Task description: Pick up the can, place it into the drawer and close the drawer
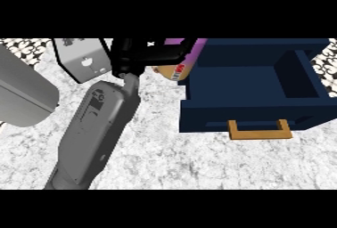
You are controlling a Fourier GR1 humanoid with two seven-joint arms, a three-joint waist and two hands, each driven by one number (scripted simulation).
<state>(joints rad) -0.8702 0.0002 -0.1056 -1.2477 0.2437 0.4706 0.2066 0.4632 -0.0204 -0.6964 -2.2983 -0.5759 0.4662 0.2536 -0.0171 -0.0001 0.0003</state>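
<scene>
At the far left a broad grey object stood on the counter at the edge of the view. Just right of it, near the top, sat a grey boxy piece (82,60) with a small white mark on it; I could not tell what it was. My right forearm (92,129) came up from the lower left and ran slantwise over the speckled white counter (197,164) towards the top. At its end my right hand (148,51) was turned to the right, its black fingers curled round the can (172,71). The hand hid most of the can: only a strip of purple showed above the fingers, and a tan side with a red and white label below them. The can was just outside the left wall of the dark blue drawer (217,113), and I could not tell whether it touched that wall. The drawer stood open, its inside dark, and its tan handle (260,131) stuck out from the front panel towards me.
</scene>
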